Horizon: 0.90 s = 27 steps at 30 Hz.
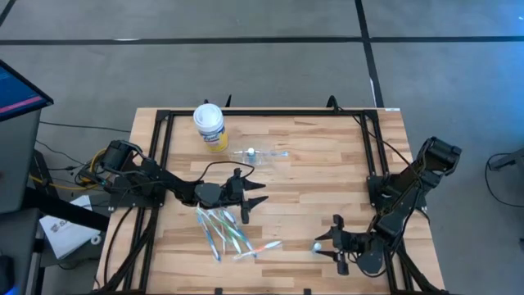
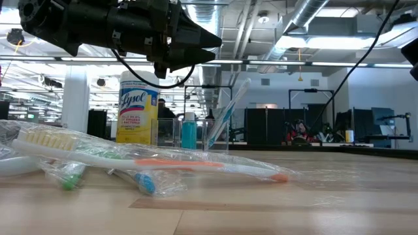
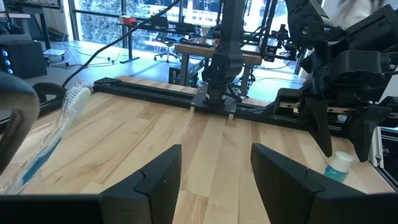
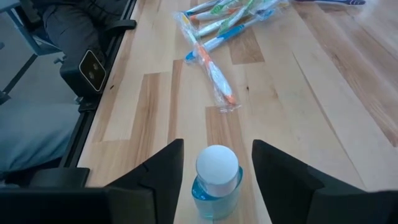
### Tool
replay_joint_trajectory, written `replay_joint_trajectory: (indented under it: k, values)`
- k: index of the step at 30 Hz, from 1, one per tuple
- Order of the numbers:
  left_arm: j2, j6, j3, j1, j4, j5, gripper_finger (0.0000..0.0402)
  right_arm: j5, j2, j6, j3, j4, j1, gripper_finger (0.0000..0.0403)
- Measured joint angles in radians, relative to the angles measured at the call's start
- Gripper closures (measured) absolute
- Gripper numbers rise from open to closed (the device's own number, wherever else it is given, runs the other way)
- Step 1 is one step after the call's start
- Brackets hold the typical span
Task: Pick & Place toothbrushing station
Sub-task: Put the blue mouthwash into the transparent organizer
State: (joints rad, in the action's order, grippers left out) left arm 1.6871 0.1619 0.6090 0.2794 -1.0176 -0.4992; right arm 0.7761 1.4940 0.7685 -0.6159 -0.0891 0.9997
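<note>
blue tube [image 4: 216,180] upright, between right hand [image 4: 216,163] fingers

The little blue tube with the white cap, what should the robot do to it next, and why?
Probably close the right end effector on the blue tube. Its open fingers already stand on either side of the upright tube on the table, not yet gripping it.

Two dark, jointed arms are seen, each ended by a gripper, left [image 1: 254,199] and right [image 1: 330,243], of two black wedge-shaped fingers [image 3: 155,180]. Black cables are looped along the links.
</note>
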Motion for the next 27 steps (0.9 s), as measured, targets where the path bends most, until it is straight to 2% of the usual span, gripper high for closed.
replay_joint_trajectory:
  k: [11,16,20,27]
  values:
    - [0.000,0.000,0.000,0.000,0.000,0.000,0.0215,-0.001,0.000,0.019,0.000,0.001,-0.009,0.0222]
    - [0.000,0.000,0.000,0.000,0.000,0.000,0.0215,-0.023,0.054,0.029,-0.001,-0.018,-0.015,0.0227]
    - [0.000,0.000,0.000,0.000,0.000,0.000,0.0215,-0.024,0.093,0.023,0.000,-0.043,-0.027,0.0233]
    - [0.000,0.000,0.000,0.000,0.000,0.000,0.0215,-0.027,0.089,-0.001,0.000,-0.074,-0.027,0.0253]
